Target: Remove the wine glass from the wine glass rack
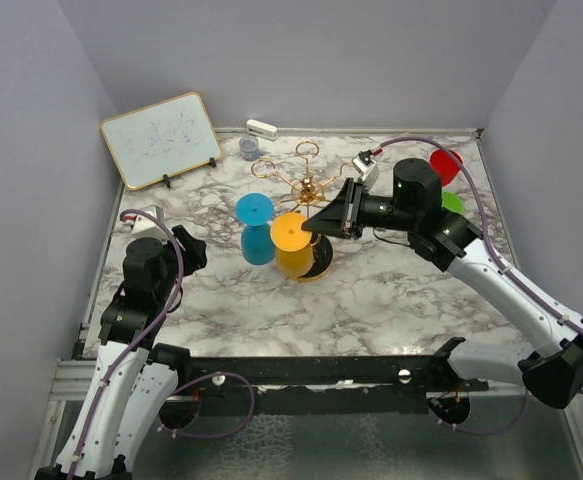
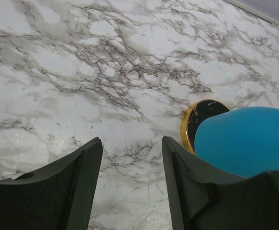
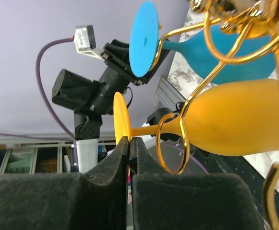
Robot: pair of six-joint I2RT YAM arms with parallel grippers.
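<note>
right gripper [image 3: 129,143] fingers pinched on the foot rim of yellow wine glass [image 3: 235,120], which hangs in a wine glass rack [image 1: 308,186] loop. left gripper [image 2: 131,142] fingers wide above table [image 2: 82,72].

The white marble-patterned tabletop with grey veins [image 1: 371,290] carries 6 things. At its far left corner a small white dry-erase board on black feet [image 1: 161,140] stands tilted back. Near the far edge sits a small grey-blue cup [image 1: 249,148], with a white oblong block [image 1: 262,128] just behind it. The gold wire wine glass rack [image 1: 306,185] stands mid-table on its round black gold-rimmed base [image 2: 204,115]. At the right are 2 round things, a red round object [image 1: 445,165] and a green round object [image 1: 454,201], both partly hidden.
</note>
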